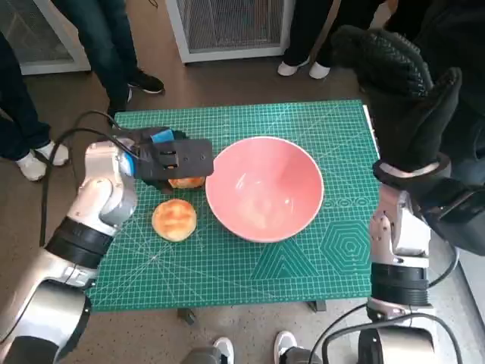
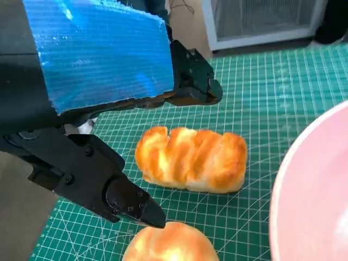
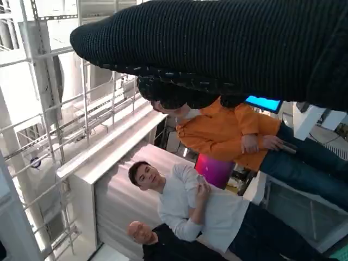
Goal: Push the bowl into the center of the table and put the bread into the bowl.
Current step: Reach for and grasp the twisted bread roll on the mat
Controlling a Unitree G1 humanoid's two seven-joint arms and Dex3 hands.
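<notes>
The bread (image 2: pixel 191 159), a golden ridged loaf, lies on the mat (image 1: pixel 303 280) just left of the pink bowl (image 1: pixel 264 187). The left hand (image 1: pixel 170 157) hovers over it, fingers (image 2: pixel 103 185) spread, holding nothing.

Glossy smooth pink bowl (image 1: pixel 264 188), matt gridded mat (image 1: pixel 303 262), knitted glove right hand (image 1: pixel 405 83)
</notes>
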